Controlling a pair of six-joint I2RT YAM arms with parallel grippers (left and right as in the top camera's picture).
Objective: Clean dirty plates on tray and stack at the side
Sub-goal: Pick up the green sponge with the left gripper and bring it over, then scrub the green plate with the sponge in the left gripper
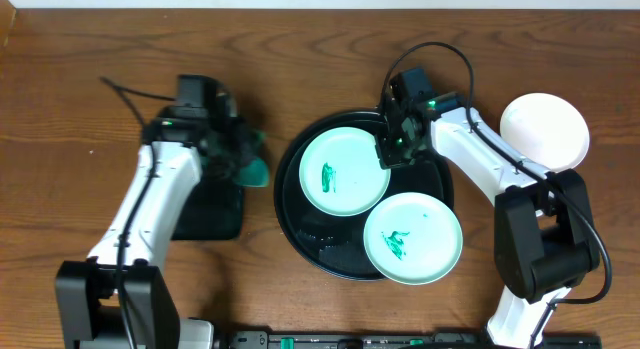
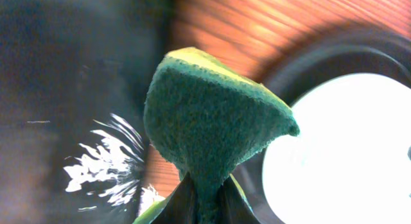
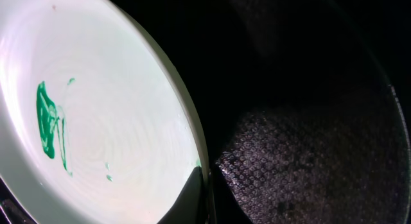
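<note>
Seemingly the right gripper point(image 1: 389, 152) pinches only the mint plate point(image 1: 355, 181) at its rim, so the sponge point(image 2: 212, 121) clamped in the left gripper point(image 1: 242, 157) could wipe it clean.

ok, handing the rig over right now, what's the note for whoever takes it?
Left gripper: shut on the green sponge, held left of the round tray.
Right gripper: fingers at the rim of the far mint plate; clamp unclear.
Near mint plate: on the tray, overhanging its rim. Both mint plates show green smears.
White plate: on the table right of the tray, no smear visible; looks done.
Left to do: wipe both mint plates, stack them by the white one.
</note>
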